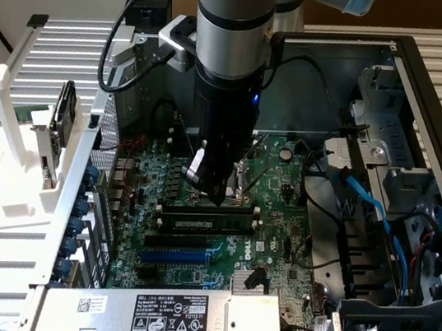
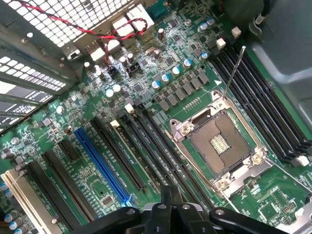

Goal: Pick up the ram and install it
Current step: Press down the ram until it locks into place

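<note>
Green circuit board fills the open computer case, and I have the black fingers pressed together low over the motherboard, gripping nothing that I can see. They sit just above the long, thin green ram stick, which lies seated along one of the long black memory slots, its top edge close under the fingertips; I cannot tell whether they touch it. From the wrist view, the closed fingers point at the rows of black slots, with the blue expansion slot beside them and the silver-framed square processor socket on their other side. Red and black twisted wires cross the perforated metal case wall.
</note>
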### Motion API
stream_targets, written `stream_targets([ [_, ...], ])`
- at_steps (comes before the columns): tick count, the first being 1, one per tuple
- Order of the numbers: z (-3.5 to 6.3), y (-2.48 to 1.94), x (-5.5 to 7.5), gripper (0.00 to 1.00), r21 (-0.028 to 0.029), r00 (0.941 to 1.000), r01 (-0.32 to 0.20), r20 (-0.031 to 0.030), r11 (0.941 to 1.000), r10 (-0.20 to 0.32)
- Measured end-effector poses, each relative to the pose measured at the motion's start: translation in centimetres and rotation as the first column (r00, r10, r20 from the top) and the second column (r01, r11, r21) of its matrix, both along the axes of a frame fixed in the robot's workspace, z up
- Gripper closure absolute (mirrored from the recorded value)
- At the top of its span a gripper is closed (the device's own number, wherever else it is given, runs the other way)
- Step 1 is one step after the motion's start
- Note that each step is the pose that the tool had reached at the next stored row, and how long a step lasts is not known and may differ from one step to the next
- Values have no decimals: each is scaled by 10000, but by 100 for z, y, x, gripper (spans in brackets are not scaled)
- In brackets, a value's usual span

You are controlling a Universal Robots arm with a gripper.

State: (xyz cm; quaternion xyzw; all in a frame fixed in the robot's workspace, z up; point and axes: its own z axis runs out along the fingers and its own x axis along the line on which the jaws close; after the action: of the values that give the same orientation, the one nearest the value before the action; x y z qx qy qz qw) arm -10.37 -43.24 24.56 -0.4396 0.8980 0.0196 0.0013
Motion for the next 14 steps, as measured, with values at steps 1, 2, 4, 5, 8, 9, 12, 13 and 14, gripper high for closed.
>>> stream_targets([
  [1, 0, 0, 0, 90, 5, 9999, 132, 0, 9999, -132],
  [2, 0, 0, 0, 90, 11, 9996, 267, 0, 9996, -267],
  [4, 0, 0, 0, 90, 23, 9986, 529, -1, 9986, -529],
  [5, 0, 0, 0, 90, 28, 9978, 658, -1, 9978, -658],
  [8, 0, 0, 0, 90, 44, 9933, 1159, -2, 9933, -1159],
  [9, 0, 0, 0, 90, 45, 9915, 1299, -3, 9915, -1299],
  [12, 0, 0, 0, 90, 47, 9853, 1711, -3, 9852, -1711],
  [13, 0, 0, 0, 90, 47, 9796, 2008, -2, 9796, -2008],
  [14, 0, 0, 0, 90, 47, 9764, 2161, -2, 9763, -2161],
])
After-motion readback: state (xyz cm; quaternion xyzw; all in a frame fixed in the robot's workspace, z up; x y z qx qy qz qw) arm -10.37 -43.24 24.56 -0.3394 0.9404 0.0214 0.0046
